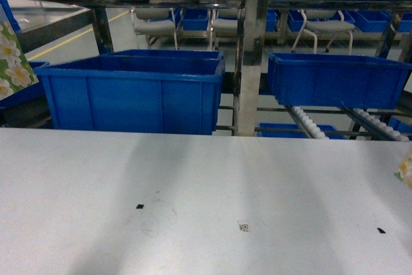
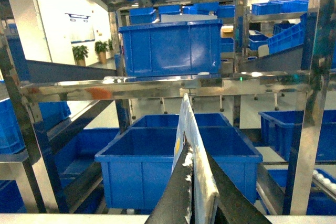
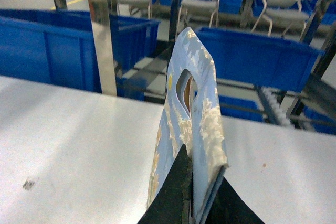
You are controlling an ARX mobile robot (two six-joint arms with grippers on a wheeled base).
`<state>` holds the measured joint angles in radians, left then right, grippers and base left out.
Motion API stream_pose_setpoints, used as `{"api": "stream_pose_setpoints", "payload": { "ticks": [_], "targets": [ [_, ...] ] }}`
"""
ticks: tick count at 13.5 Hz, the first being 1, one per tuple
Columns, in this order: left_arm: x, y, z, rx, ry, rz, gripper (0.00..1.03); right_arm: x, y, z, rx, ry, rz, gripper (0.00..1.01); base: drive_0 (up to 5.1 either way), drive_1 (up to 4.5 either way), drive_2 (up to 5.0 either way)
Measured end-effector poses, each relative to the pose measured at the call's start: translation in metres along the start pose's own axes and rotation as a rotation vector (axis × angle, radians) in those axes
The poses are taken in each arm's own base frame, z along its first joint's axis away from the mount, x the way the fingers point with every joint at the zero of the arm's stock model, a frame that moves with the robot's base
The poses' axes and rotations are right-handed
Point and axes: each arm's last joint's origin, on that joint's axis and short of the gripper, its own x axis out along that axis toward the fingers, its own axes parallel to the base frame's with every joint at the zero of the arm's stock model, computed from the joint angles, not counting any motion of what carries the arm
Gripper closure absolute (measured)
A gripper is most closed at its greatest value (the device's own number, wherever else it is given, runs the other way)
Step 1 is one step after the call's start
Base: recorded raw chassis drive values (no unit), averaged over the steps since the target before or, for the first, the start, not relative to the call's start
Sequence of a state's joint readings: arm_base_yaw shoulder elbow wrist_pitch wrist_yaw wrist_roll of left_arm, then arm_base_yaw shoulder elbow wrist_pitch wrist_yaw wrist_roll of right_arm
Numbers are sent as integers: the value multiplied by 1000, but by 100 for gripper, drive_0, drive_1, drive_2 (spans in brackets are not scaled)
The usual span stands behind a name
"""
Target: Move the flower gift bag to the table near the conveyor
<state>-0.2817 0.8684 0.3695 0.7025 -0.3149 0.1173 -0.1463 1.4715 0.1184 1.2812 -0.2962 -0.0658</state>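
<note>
The left gripper (image 2: 193,203) was closed on a flat flower gift bag (image 2: 195,156), its two dark fingers pinching the bag's lower edge. The bag rose upright and edge-on from the fingers, its top reaching about level with a steel rail of the conveyor (image 2: 157,87). Beyond the gripper stood a blue bin (image 2: 178,166), with another blue bin on the tier above the rail. In the head view a green, flowered piece of this bag (image 1: 11,62) showed at the far left edge, above the counter's level.

The right gripper (image 3: 202,203) was likewise closed on a second gift bag (image 3: 197,124), pale blue with cream blossoms and a cut-out handle slot near its top. This bag stood upright between the fingers. The white counter (image 3: 79,140) spread below and to both sides of the gripper, and whether the bag's bottom touched it could not be told. Only a small flowered corner (image 1: 405,170) showed at the right edge of the head view.

Ahead of both grippers, past the counter's far edge, the conveyor's steel posts and sloping white roller tracks (image 1: 309,123) carried more blue bins. A small black square code mark (image 1: 243,227) lay on the counter (image 1: 206,185), between the two grippers and nearer the robot.
</note>
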Motion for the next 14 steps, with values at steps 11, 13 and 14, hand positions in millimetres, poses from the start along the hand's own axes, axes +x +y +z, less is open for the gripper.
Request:
{"api": "stream_pose_setpoints", "payload": {
  "ticks": [11, 13, 14],
  "targets": [
    [0, 0, 0, 0, 0, 0, 101, 42, -31, -53, 39, 228, -44, 99, 0, 0, 0],
    [0, 0, 0, 0, 0, 0, 101, 49, -34, -58, 36, 239, -43, 99, 0, 0, 0],
    [0, 0, 0, 0, 0, 0, 101, 51, -34, -57, 32, 236, -39, 99, 0, 0, 0]
  ]
}}
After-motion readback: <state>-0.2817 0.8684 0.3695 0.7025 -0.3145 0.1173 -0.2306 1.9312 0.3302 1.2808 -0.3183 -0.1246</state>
